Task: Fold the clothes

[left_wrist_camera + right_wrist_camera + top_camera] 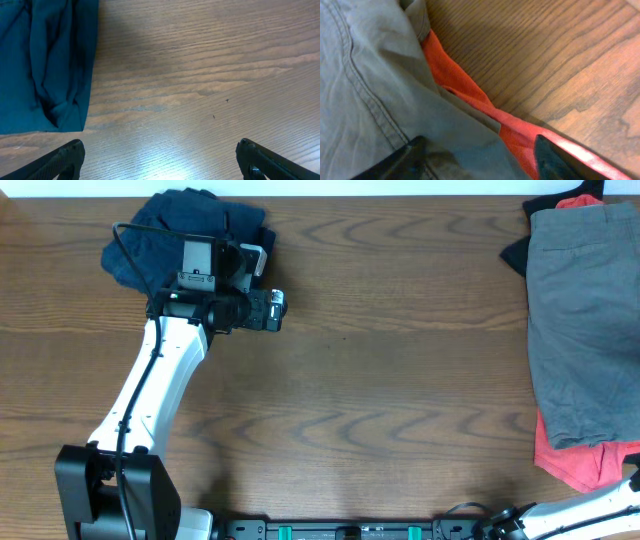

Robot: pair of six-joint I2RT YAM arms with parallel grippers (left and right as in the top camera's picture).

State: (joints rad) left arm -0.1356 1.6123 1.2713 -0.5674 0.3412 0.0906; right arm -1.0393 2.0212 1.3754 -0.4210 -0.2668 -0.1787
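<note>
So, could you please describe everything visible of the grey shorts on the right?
The grey shorts look like soft taupe-grey cotton, with a stitched seam visible in the right wrist view. They lie spread and lightly wrinkled on the right side of the table, running out of the overhead frame, on top of a pile: a red garment shows beneath at the near end, a black garment at the far corner. The right pincer is open just above them; contact cannot be told.

A: What carried the scene?
B: A brown wood-grain surface [400, 380], its grain running side to side in the overhead view.
A: Were any marks recorded on it?
B: Two small dark specks [227, 100], close together, and a pale patch of glare [170, 160], both in the left wrist view.
</note>
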